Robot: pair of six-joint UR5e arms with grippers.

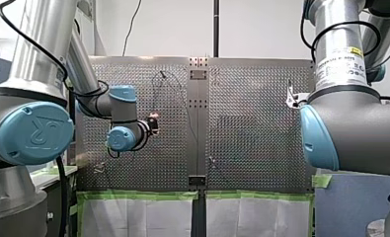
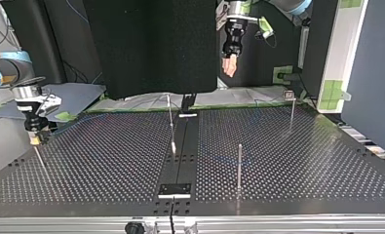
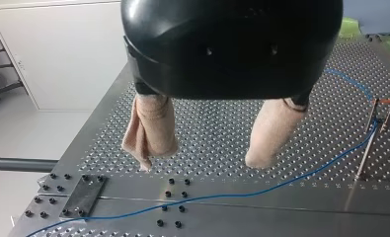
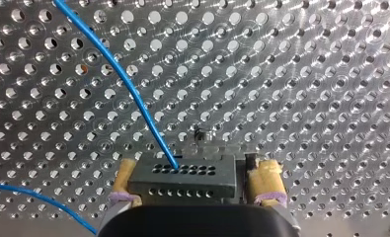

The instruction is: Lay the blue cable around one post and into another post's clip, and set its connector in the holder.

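R: my right gripper (image 4: pixel 195 177) is clamping the connector (image 4: pixel 182 170) by its short ends, low over the counter (image 4: pixel 306 74) | blue cable (image 4: pixel 128 84) is leaving it straight ahead | L: my left gripper (image 3: pixel 202 158) is hovering higher, fingers apart, farther off

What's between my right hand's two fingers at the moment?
The dark connector, with the blue cable plugged into it, sits between the fingers of my right hand; the right wrist view shows it.

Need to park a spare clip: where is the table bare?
Bare table: between my right gripper and the centre strip; also at the top view's right, past the near post. Crowded around the strip, where the blue cable crosses.
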